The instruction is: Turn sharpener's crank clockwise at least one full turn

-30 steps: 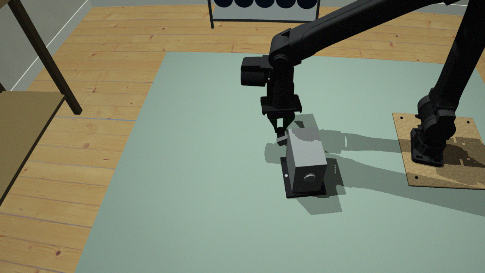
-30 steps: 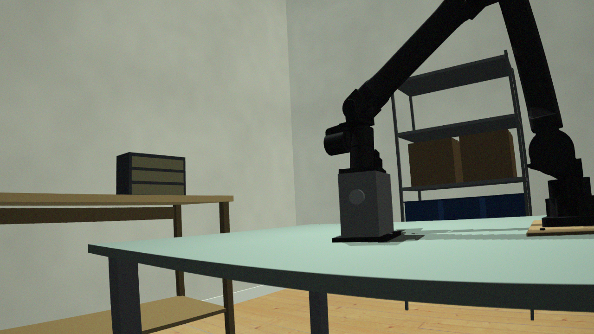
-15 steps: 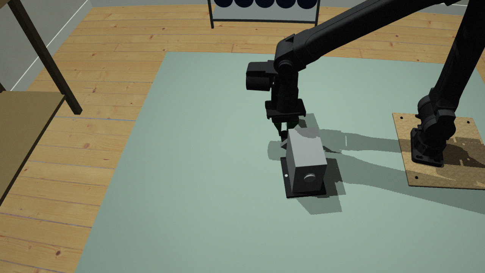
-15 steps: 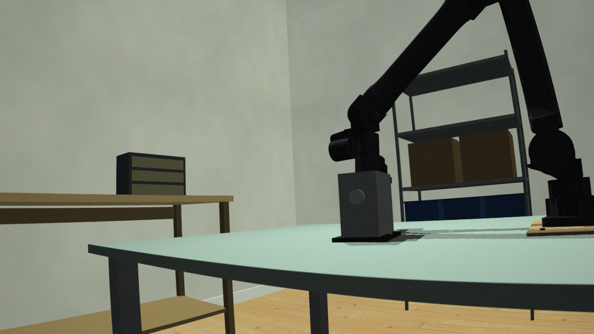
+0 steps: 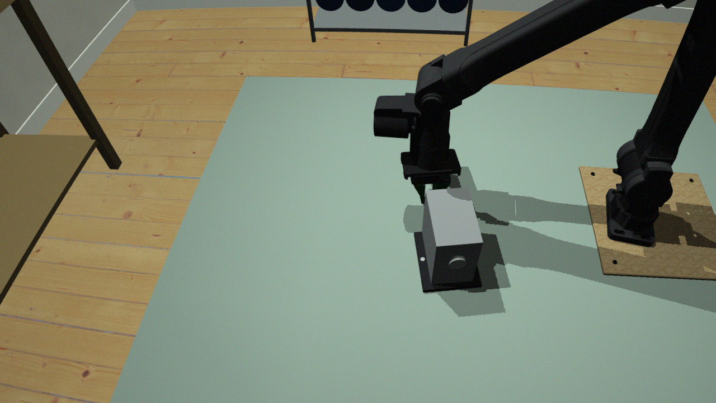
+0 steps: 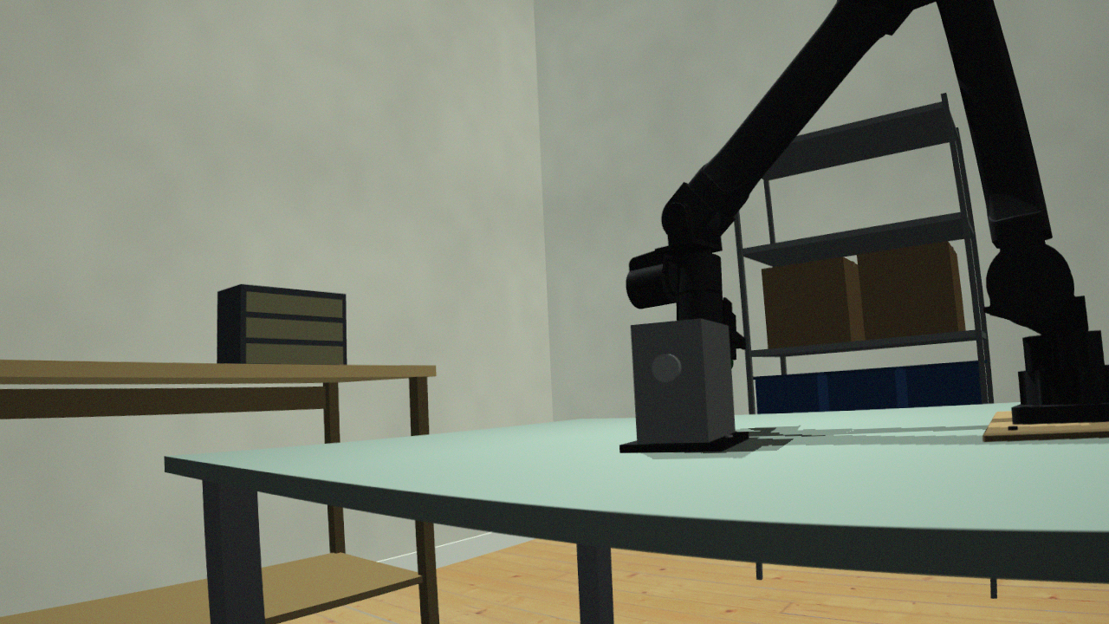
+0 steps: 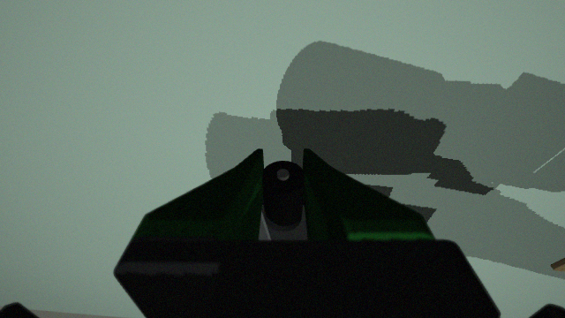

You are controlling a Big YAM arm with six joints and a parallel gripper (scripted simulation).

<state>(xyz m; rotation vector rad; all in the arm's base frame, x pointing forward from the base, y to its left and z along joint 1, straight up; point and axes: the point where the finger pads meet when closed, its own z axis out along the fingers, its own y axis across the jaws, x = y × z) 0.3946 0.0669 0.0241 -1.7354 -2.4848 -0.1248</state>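
Note:
The grey box-shaped sharpener (image 5: 450,235) (image 6: 678,384) stands on its black base plate (image 5: 424,273) (image 6: 674,445) on the green table (image 5: 300,250) (image 6: 775,481). Its crank is on the far side, hidden by the body in the top and exterior views. My gripper (image 5: 424,192) (image 7: 282,159) points down just behind the sharpener's far top edge. In the wrist view its green fingers are shut on the crank's black round handle (image 7: 282,194). A round pencil hole (image 5: 456,262) (image 6: 665,367) shows on the near face.
The arm's base stands on a wooden board (image 5: 650,260) (image 6: 1039,428) at the table's right. A brown side table (image 5: 29,190) (image 6: 232,372) with a drawer box (image 6: 281,324) stands to the left. A metal shelf rack (image 6: 852,232) stands behind.

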